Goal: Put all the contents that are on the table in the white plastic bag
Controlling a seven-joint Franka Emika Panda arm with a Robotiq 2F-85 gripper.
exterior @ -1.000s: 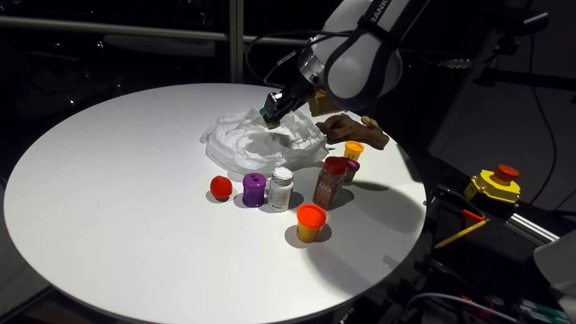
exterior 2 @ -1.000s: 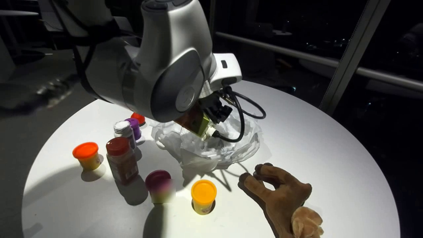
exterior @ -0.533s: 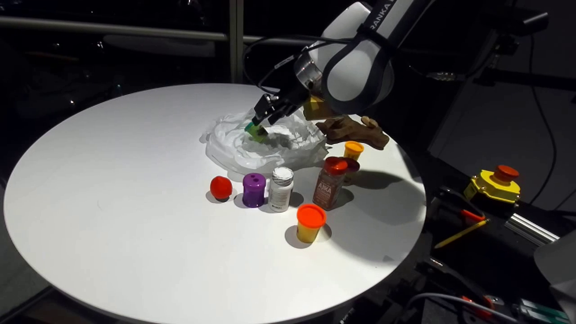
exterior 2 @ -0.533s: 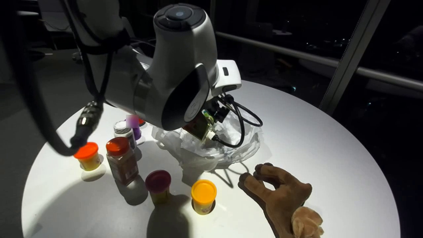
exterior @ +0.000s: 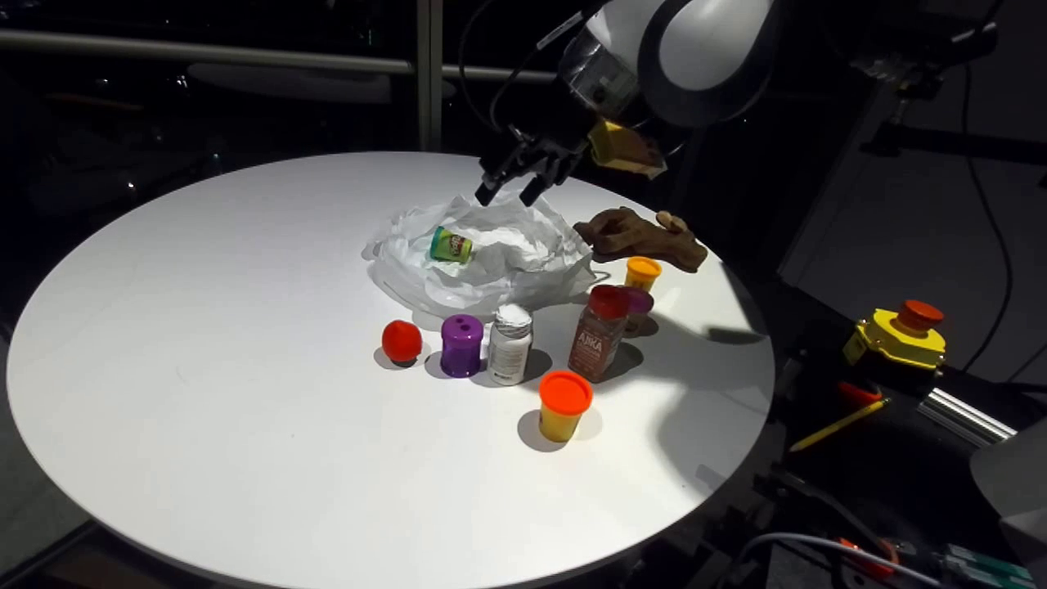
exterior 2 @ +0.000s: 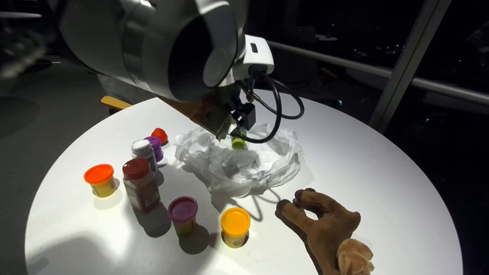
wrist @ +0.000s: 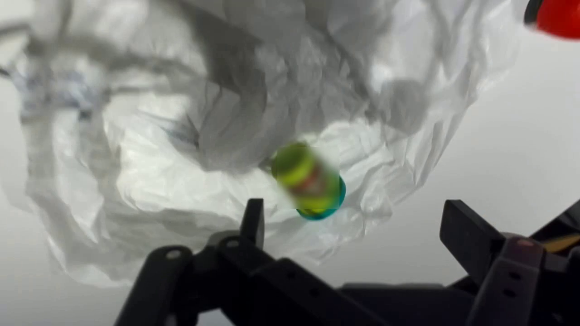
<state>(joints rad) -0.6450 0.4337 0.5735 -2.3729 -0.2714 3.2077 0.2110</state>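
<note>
My gripper [wrist: 353, 212] hangs wide open above the white plastic bag [exterior: 483, 296], nothing between its fingers. Inside the bag a green tub with a teal lid [exterior: 451, 245] lies on its side, apart from the fingers and blurred in the wrist view. In front of the bag stand a red rounded object [exterior: 402, 341], a purple container [exterior: 462, 347], a white bottle [exterior: 509, 353], a red-capped jar [exterior: 595, 339] and an orange-lidded tub [exterior: 563, 406]. A maroon-lidded tub [exterior 2: 183, 214], a yellow-lidded tub [exterior 2: 235, 226] and a brown hand-shaped plush [exterior 2: 324, 225] are also on the table.
The round white table [exterior: 245, 458] ends in a curved edge. Beyond it, a dark surface carries a yellow box with a red button [exterior: 900, 339] and a yellow pencil [exterior: 840, 424]. Cables [exterior 2: 277, 114] loop beside the wrist.
The green tub was in my gripper one second ago. It has been let go and now lies in the bag. The jaws have opened and the arm has risen away.
</note>
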